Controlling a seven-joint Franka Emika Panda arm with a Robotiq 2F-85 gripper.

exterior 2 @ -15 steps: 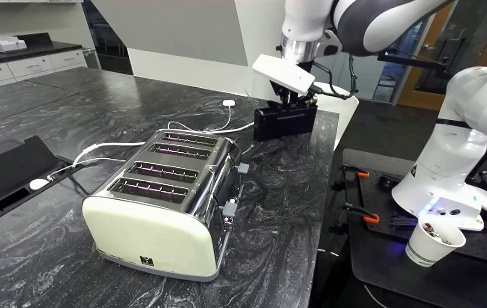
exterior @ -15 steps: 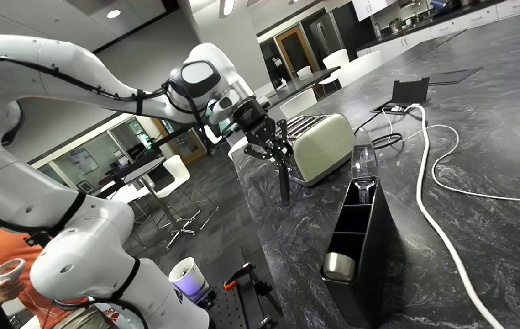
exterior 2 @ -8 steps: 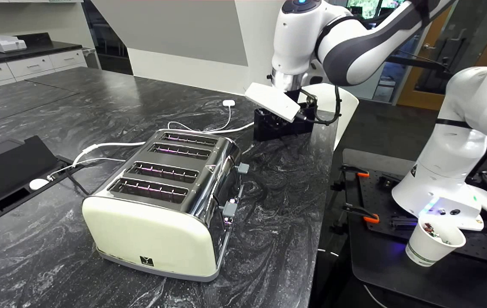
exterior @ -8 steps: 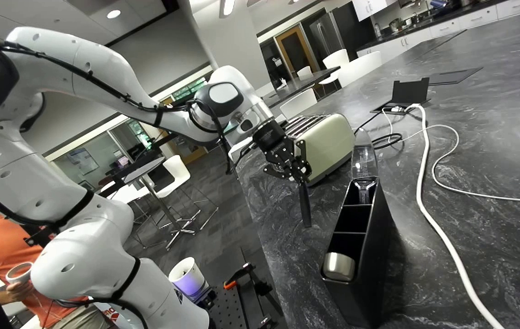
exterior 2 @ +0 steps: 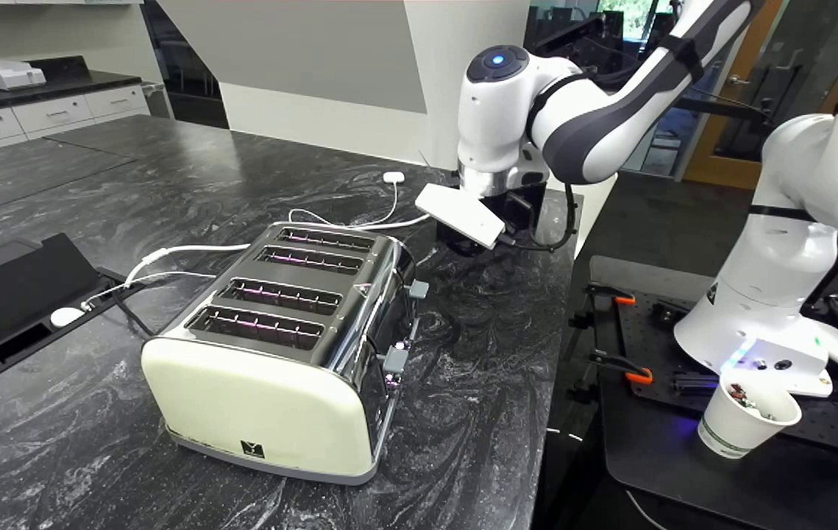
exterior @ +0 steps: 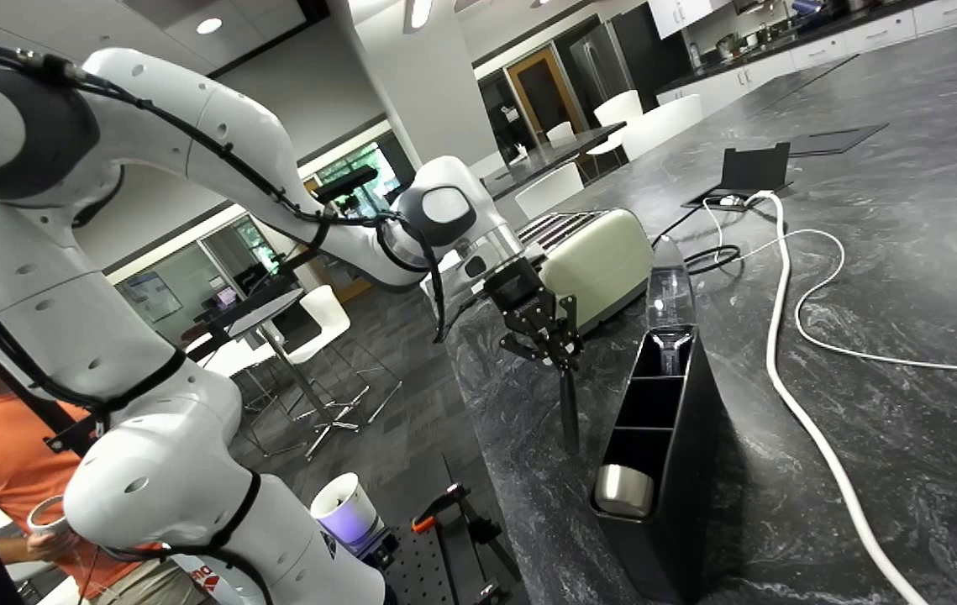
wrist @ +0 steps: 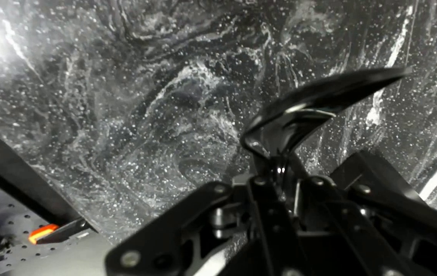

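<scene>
My gripper [exterior: 567,363] is shut on a slim black utensil [exterior: 569,416], which hangs down from it over the dark marbled table. In the wrist view the fingers [wrist: 261,188] grip its glossy shaft, and its curved, pointed black end [wrist: 329,90] reaches up and right. Just beside it in an exterior view stands a black divided holder [exterior: 696,470], apart from the utensil. A clear piece [exterior: 670,290] stands in the holder's far compartment, and a silver-ended item [exterior: 624,489] fills the near one. Elsewhere the arm and wrist camera [exterior 2: 460,213] hide the fingers and most of the holder.
A cream and chrome toaster [exterior: 604,273] stands behind the gripper, large in an exterior view [exterior 2: 257,412]. A thick white cable [exterior: 806,420] runs past the holder. An opened black table outlet box [exterior 2: 29,302] lies beyond the toaster. The table edge faces the robot base.
The gripper has swung away from the toaster's end toward the holder, carrying the utensil right and down in an exterior view. The wrist camera now covers much of the holder. Toaster and holder have stayed put.
</scene>
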